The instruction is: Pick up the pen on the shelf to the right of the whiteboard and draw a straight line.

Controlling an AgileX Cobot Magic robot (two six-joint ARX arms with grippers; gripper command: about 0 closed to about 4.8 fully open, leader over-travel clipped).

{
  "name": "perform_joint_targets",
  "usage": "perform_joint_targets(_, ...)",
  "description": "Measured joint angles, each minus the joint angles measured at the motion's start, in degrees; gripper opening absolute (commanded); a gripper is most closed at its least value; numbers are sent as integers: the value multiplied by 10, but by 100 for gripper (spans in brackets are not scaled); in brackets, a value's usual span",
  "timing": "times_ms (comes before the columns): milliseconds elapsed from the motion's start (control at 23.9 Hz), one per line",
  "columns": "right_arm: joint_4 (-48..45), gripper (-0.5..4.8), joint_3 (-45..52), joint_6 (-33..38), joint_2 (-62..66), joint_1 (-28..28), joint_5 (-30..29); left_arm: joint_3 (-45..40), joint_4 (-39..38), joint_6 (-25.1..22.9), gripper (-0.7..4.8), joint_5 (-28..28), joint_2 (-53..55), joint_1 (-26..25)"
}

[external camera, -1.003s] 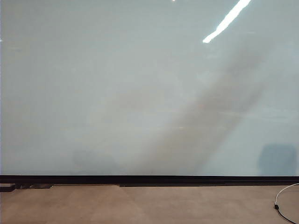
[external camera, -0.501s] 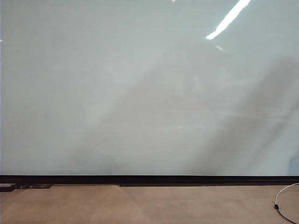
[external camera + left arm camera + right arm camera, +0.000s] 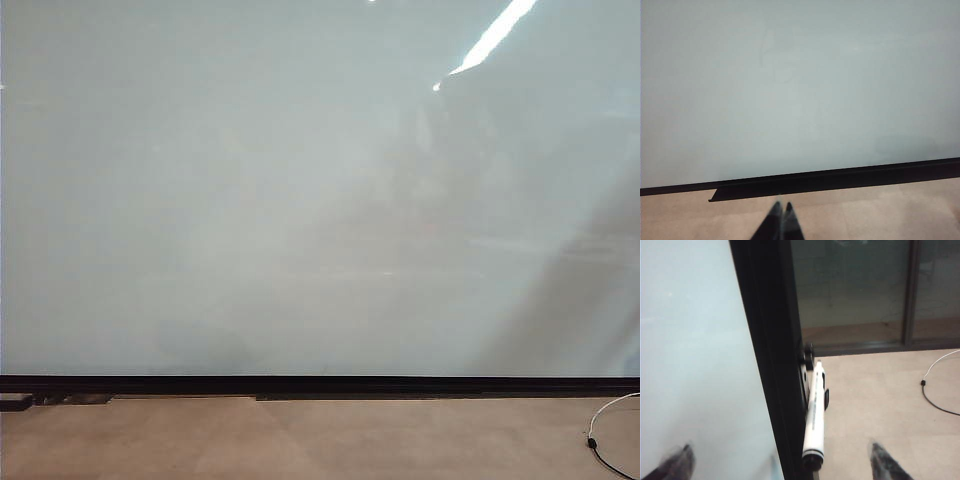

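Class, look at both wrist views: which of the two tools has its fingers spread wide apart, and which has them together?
The right tool is spread wide, its fingertips either side of the pen. The left tool has its fingertips together, near the whiteboard.

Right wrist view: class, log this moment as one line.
right gripper: open, nearing pen | pen: beside whiteboard frame, untouched | left gripper: shut, idle | line: not drawn
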State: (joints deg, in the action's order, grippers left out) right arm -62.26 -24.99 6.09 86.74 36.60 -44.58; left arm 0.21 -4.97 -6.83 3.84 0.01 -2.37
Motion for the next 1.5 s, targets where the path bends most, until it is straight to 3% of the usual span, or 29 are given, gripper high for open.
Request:
perform_joint_targets(209,-119,450,-1,1,117,-2,0,0,0,0,-5,0,0,0)
perform_joint_targets(418,-173,450,-6,0,172,-12,0,0,0,0,-5,0,0,0)
perform_joint_targets(1086,-179,449,-113,-27,247,-42,14,0,0,0,-5,0,0,0)
perform_joint_targets(1504,-178,426,-122,-27,269,-46,35,0,0,0,-5,0,0,0)
